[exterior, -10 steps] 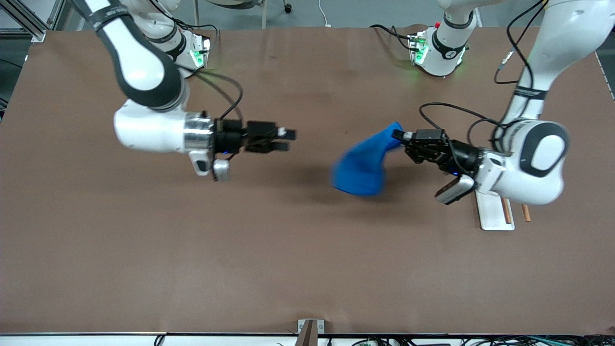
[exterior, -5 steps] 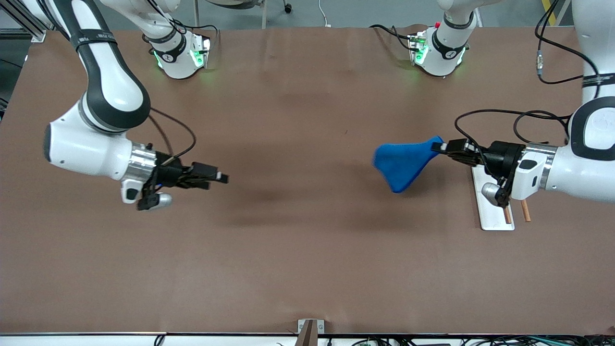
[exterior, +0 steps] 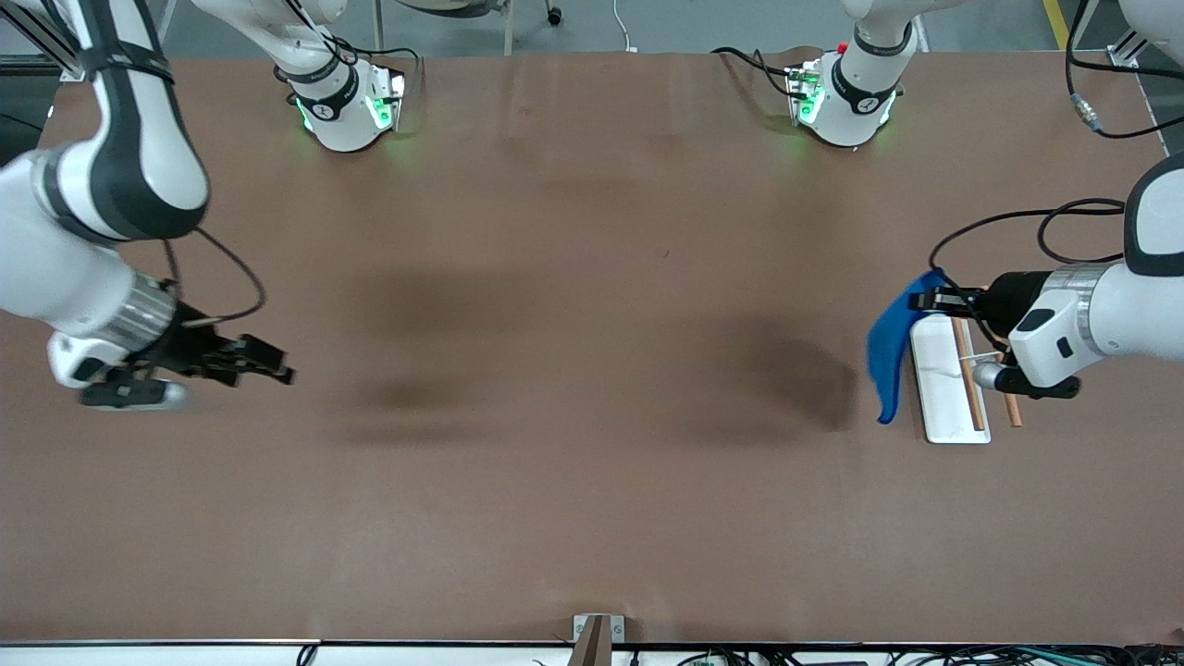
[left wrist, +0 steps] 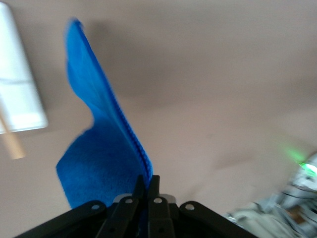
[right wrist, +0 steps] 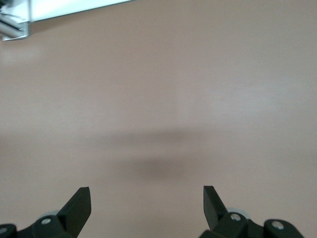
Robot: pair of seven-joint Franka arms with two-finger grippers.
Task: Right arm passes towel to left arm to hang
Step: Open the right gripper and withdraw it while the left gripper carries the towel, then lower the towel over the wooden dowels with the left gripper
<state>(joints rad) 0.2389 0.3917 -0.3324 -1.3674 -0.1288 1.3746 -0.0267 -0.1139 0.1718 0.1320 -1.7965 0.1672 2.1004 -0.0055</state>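
Black left gripper (exterior: 928,301) clamped on a corner of the small bright-blue soft cloth towel (exterior: 888,351), which hangs in the air just beside the white rack tray (exterior: 943,407) at the left arm's end of the table. Handover apparently done; hanging step in hand. Next: draping over the rack. Rack's rail partly hidden by the wrist. Black right gripper (exterior: 264,365) spread wide, empty, moving away over bare brown tabletop (exterior: 592,462).

The front view looks down from high across the counter (exterior: 592,462) toward both bases. Each of the 2 wrist views looks close past its own hand; left wrist and front share the towel (left wrist: 99,148).
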